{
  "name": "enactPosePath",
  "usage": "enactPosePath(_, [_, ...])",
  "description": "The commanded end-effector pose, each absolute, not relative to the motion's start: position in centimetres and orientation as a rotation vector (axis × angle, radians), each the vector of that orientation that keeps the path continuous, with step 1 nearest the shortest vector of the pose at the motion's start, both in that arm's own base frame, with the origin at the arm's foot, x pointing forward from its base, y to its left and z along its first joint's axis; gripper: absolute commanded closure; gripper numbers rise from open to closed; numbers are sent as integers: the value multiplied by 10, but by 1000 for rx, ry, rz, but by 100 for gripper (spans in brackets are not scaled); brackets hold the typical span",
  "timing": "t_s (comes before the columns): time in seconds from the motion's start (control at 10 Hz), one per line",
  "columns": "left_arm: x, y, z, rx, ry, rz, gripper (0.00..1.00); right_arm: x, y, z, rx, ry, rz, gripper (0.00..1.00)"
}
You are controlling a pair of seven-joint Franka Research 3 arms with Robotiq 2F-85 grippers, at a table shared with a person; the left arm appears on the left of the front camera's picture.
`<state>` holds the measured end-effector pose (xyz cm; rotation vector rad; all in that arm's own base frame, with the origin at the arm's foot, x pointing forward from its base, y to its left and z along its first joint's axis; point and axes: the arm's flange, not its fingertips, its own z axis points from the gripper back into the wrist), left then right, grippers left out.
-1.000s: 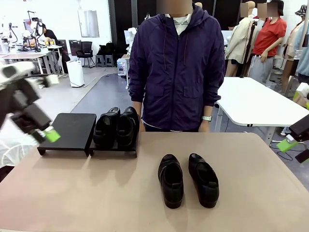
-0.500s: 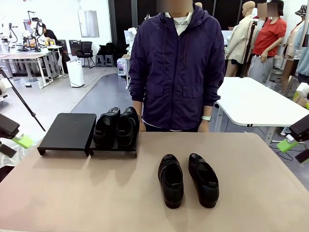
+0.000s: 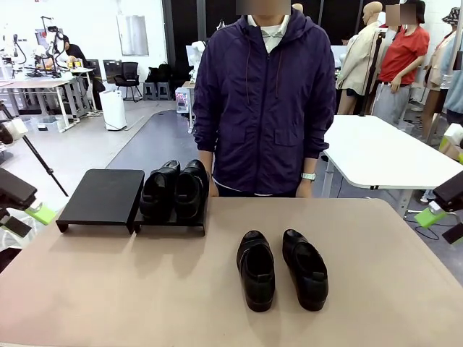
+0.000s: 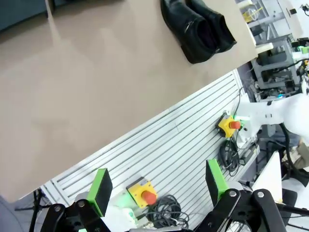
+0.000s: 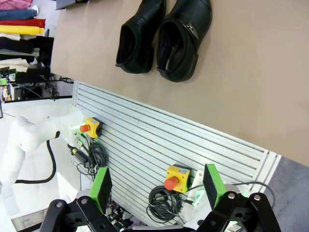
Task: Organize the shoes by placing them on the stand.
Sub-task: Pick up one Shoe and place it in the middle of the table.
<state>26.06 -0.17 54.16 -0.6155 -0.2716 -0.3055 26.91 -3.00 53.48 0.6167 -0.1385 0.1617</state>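
Observation:
The black stand sits at the table's far left; its left panel is bare. Two glossy black shoes rest side by side on its right panel. Another pair lies loose on the table right of centre, one shoe beside the other, toes away from me. My left gripper hangs open off the table's left edge, holding nothing. Off the right edge, my right gripper is also open. The left wrist view has the loose pair far from its open gripper. The right wrist view shows them beyond its gripper.
A person in a purple jacket stands at the far side, arms down. Below the near table edge both wrist views show slatted panelling with yellow emergency-stop boxes and cables. A white table stands behind on the right.
My left gripper has pulled back from beside the stand's left panel to beyond the table's left edge. The right arm, the shoes and the person have stayed still.

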Motion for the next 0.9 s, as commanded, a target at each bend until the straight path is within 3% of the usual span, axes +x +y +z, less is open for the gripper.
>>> enactPosePath(0.0, [263,0,544,-617,-273,-317,0,268,-29,536,634,-142,159,0])
enactPosePath(0.3, [263,0,544,-617,-273,-317,0,269,-30,535,617,-139,162,0])
enactPosePath(0.6, [263,0,544,-617,-273,-317,0,333,95,541,391,-101,216,0])
enactPosePath(0.8, [263,0,544,-617,-273,-317,0,361,189,512,281,-85,157,0])
